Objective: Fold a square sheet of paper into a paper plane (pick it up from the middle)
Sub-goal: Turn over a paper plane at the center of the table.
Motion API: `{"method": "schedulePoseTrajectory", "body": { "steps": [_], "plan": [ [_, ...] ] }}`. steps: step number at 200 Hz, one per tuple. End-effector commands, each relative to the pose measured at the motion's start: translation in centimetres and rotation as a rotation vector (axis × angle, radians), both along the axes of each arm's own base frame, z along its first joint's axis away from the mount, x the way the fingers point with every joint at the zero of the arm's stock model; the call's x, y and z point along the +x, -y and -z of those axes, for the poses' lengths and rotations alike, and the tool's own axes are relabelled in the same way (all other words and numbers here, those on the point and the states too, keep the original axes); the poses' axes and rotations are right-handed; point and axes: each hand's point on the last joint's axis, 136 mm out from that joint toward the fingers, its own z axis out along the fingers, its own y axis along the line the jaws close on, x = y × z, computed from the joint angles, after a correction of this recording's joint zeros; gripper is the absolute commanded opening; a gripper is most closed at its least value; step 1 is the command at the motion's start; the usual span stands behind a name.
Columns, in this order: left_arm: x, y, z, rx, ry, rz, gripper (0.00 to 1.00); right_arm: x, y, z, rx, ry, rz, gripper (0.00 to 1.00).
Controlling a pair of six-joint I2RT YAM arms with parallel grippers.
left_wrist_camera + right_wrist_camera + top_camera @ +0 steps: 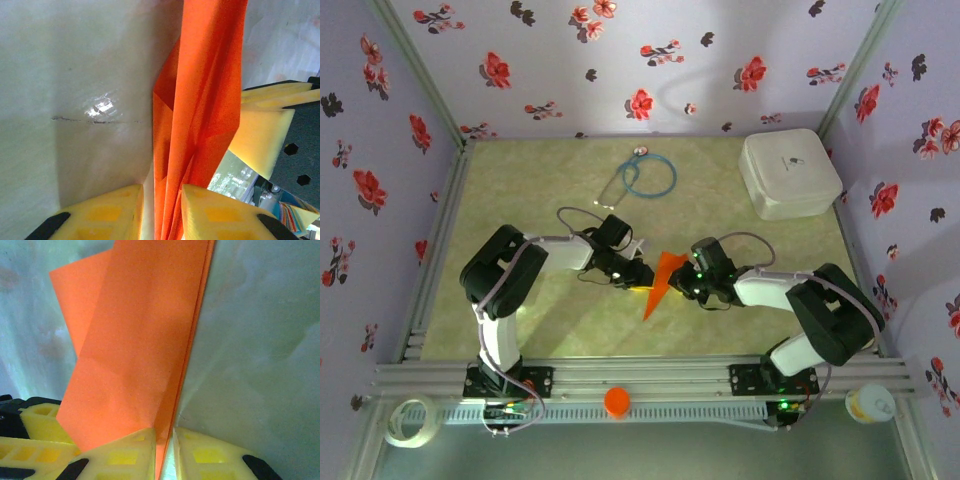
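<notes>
Orange cap (617, 401) on the rail along the near edge of the table (510, 190). Just behind it, short of mid-table, the folded orange paper (660, 280) sits between both grippers. Right gripper (164, 432): jaws almost closed, pinching the paper's folded edge. Left gripper (162, 192): jaws narrow around the paper (sliver of gap at one finger, can't tell if it grips). Stethoscope (642, 178) near the far edge, white box (789, 173) in the far right corner.

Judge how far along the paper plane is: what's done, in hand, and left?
Done: the orange paper is creased into a narrow, layered pointed shape. In hand: it runs between the fingers of the left end effector and right end effector. Left: probably final wing folds and releasing it.
</notes>
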Motion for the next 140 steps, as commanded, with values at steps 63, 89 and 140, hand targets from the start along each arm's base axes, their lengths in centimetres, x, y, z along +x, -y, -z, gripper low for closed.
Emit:
{"method": "schedulePoseTrajectory", "body": {
  "steps": [63, 89, 140],
  "plan": [
    [-1.41, 0.87, 0.02, -0.034, -0.059, 0.055, 0.25, -0.13, -2.29, -0.44, 0.132, 0.001, -0.028, 0.15],
    [-1.57, 0.83, 0.1, -0.035, -0.066, 0.057, 0.25, -0.14, -2.22, -0.32, 0.134, 0.0, -0.023, 0.15],
    [-1.45, 1.1, -0.12, -0.054, -0.055, 0.052, 0.24, -0.28, -2.25, -0.23, 0.148, -0.005, -0.024, 0.15]
  ]
}}
